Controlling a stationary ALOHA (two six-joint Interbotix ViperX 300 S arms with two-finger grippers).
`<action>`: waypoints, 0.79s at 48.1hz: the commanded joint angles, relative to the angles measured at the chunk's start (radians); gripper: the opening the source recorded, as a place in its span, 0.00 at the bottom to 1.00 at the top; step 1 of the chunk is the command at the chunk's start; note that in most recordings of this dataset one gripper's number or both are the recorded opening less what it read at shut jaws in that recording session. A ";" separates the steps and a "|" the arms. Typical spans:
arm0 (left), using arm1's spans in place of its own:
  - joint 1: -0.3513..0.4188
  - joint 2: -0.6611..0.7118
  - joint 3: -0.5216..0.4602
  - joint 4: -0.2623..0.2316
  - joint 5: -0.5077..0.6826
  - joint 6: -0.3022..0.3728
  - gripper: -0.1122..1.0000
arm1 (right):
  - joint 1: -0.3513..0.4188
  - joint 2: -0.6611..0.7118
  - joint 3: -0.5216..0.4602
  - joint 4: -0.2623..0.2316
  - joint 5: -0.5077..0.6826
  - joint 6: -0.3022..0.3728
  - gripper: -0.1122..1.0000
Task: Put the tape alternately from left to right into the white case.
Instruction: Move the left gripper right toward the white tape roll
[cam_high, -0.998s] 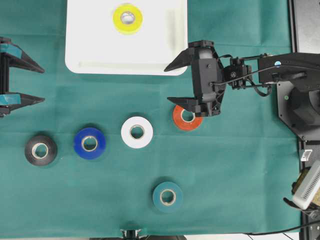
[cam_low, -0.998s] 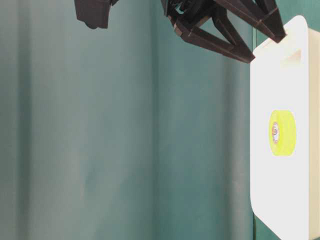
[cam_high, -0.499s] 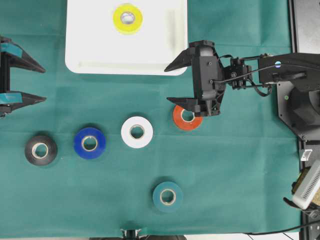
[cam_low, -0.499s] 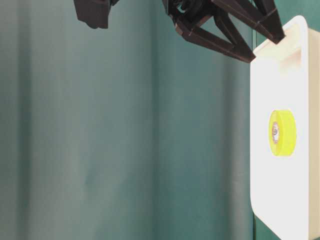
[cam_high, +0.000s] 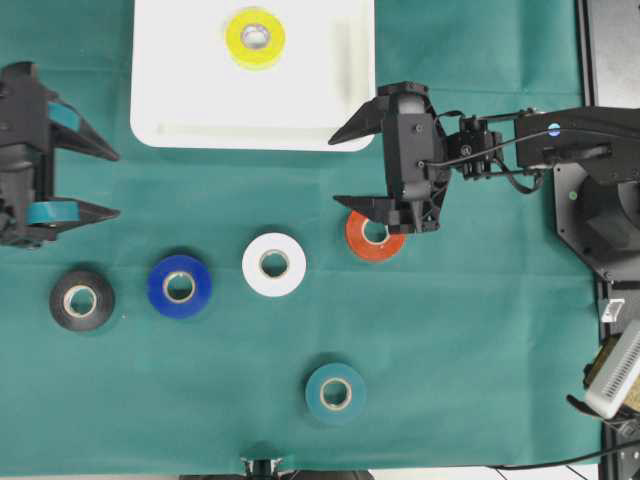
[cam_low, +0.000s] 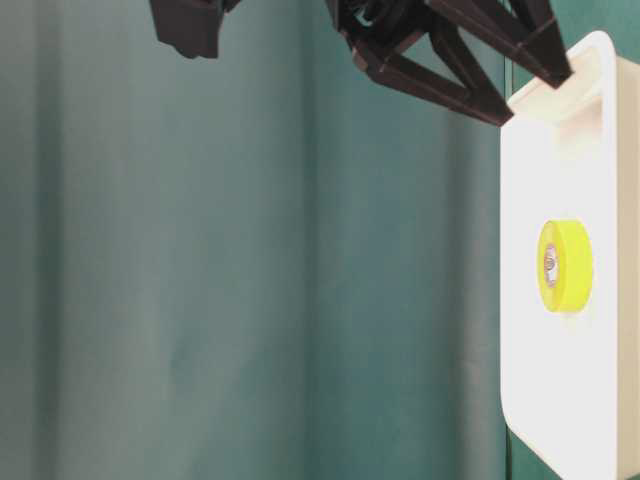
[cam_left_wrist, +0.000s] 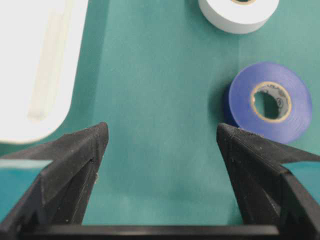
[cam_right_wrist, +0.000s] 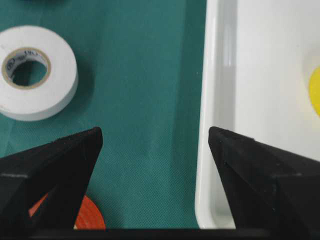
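The left end effector (cam_high: 108, 184) stands wide open with nothing between its fingers, over bare green cloth near the left edge of the worktop (cam_high: 480, 380). The black roll (cam_high: 81, 299) and the blue roll (cam_high: 179, 286) lie just below it in the overhead view. In its wrist view the blue roll sits ahead and off to one side of the open jaws.

The right end effector (cam_high: 340, 168) is also spread wide and empty, hanging beside the lower right corner of the white case (cam_high: 160, 110), one finger over the red-orange roll (cam_high: 372, 238).

One roll, the yellow one (cam_high: 254, 36), already lies in the case. The white roll (cam_high: 273, 264) and the teal roll (cam_high: 334, 392) wait on the cloth with the others.

Judging by the alternation, the left side's turn looks to be in hand, probably for the black or blue roll, though which one the frames do not settle. The next move calls for centring the open fingers across one ring, lowering, then pinching its rim.
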 joint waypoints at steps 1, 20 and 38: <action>-0.017 0.049 -0.060 -0.002 -0.009 0.000 0.94 | 0.003 -0.006 -0.017 0.003 -0.009 0.003 0.77; -0.071 0.267 -0.236 -0.003 0.006 -0.006 0.94 | 0.002 -0.003 -0.018 0.003 -0.009 0.003 0.77; -0.071 0.434 -0.399 -0.003 0.094 -0.242 0.93 | 0.003 -0.003 -0.014 0.003 -0.009 0.003 0.77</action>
